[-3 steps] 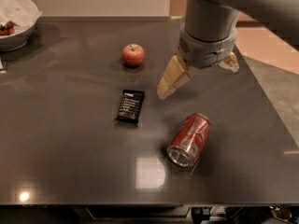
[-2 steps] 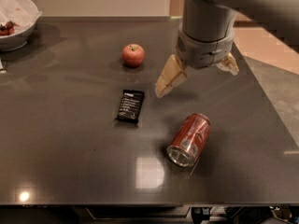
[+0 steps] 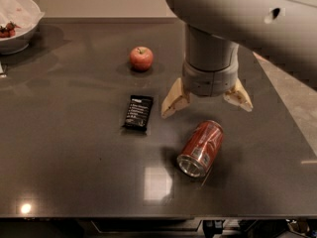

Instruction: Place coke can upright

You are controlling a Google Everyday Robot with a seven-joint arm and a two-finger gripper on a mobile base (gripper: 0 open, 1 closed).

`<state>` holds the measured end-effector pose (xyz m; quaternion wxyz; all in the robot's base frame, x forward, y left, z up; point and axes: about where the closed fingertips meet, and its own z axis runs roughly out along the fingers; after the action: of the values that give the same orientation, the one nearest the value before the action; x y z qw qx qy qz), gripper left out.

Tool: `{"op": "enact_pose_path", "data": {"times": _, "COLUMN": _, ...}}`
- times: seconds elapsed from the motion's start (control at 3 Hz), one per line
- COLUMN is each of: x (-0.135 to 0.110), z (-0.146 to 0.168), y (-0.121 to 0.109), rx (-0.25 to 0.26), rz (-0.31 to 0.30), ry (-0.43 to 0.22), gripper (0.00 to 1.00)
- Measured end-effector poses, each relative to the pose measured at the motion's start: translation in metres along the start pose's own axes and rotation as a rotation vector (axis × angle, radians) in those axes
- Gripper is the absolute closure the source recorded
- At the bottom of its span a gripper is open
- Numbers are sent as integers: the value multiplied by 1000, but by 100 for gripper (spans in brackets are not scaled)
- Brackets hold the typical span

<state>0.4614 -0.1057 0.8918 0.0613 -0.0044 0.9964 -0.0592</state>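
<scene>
On our dark glossy bench (image 3: 74,152) the red metal coke can (image 3: 202,147) lies at five o'clock; the pincer (image 3: 206,110) hovers above, spread wide, empty.

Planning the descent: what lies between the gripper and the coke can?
Camera view: only bare tabletop between the open gripper, hovering above, and the toppled coke can.

Just behind the coke can (image 3: 200,148) hangs the gripper (image 3: 206,110), its arm (image 3: 257,19) cut off by the top edge; far left, the bowl (image 3: 17,41) is cropped.
</scene>
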Motion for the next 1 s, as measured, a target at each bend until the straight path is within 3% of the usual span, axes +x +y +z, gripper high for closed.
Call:
{"op": "enact_pose_path", "data": {"times": 0.67, "x": 30, "z": 24, "y": 3, "rx": -17, "rz": 282, "ry": 77, "gripper": 0}}
{"op": "enact_pose_path", "data": {"times": 1.0, "x": 31, "z": 29, "y": 3, "rx": -50, "rz": 371, "ry": 80, "gripper": 0}}
